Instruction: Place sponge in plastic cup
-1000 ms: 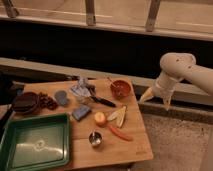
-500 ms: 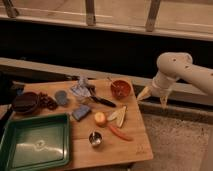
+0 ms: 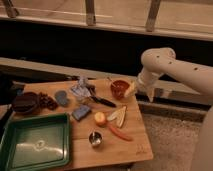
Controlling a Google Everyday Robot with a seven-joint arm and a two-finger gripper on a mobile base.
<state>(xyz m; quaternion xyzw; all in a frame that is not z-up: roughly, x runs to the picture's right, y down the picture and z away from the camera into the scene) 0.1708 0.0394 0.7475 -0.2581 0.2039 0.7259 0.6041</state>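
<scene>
- Near the middle of the table (image 3: 136, 149), just past the far right corner of the green tray (image 3: 20, 145), lies the sponge (image 3: 81, 112). It is a small blue-grey block, matte, lying flat, with the orange fruit (image 3: 101, 118) close on its right.
- It looks light and soft. It would likely squash under the fingers rather than slip, so a pinch from above across its shorter sides should serve.
- The plastic cup (image 3: 61, 97) is short, round and dull grey-blue. It stands toward the table's left edge, between the dark red plate (image 3: 25, 102) and the crinkled foil wrapper (image 3: 80, 90). Its mouth seems little wider than the sponge, so the block may need squeezing in.
- The gripper (image 3: 141, 91) hangs at the table's far right edge, just beside the orange-red bowl (image 3: 119, 89). Its jaws are spread wide and empty, well apart from the sponge.
</scene>
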